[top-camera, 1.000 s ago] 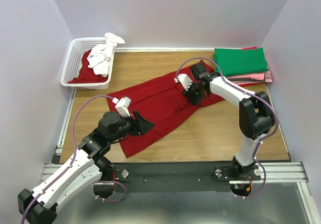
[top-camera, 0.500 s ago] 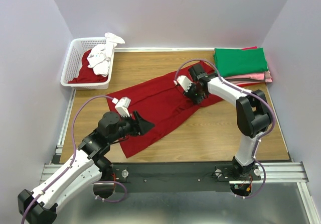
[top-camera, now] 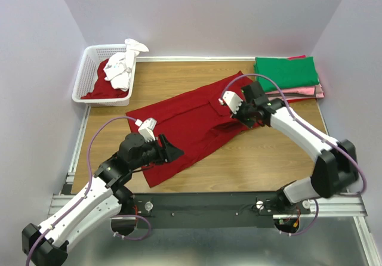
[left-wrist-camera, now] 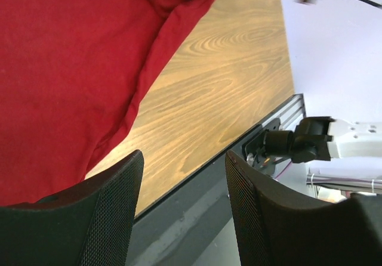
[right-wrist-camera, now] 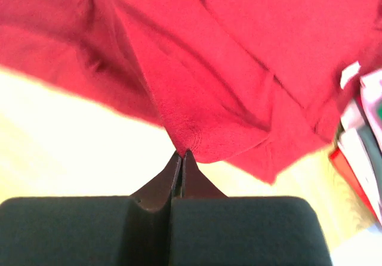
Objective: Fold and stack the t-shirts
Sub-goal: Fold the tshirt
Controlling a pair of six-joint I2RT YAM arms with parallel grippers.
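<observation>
A dark red t-shirt (top-camera: pixel 182 123) lies spread aslant across the middle of the wooden table (top-camera: pixel 262 158). My right gripper (top-camera: pixel 246 114) is shut on the shirt's right edge; in the right wrist view its tips (right-wrist-camera: pixel 182 154) pinch a fold of the red cloth (right-wrist-camera: pixel 239 99), lifted off the wood. My left gripper (top-camera: pixel 173 150) is open and empty over the shirt's lower left part; in the left wrist view the red cloth (left-wrist-camera: pixel 65 69) lies beyond its spread fingers (left-wrist-camera: pixel 116 209). Folded green (top-camera: pixel 286 72) and pink (top-camera: pixel 310 92) shirts are stacked at the back right.
A white lattice basket (top-camera: pixel 89 69) at the back left holds a red cloth (top-camera: pixel 98 90) and a white cloth (top-camera: pixel 119 69). The table's near edge and the black rail (top-camera: pixel 209 200) run below the shirt. Walls close in on three sides.
My right arm has swung right and stretched out, pulling the shirt's right edge with it; the cloth's upper right part is now drawn out flatter. The left arm has barely moved.
</observation>
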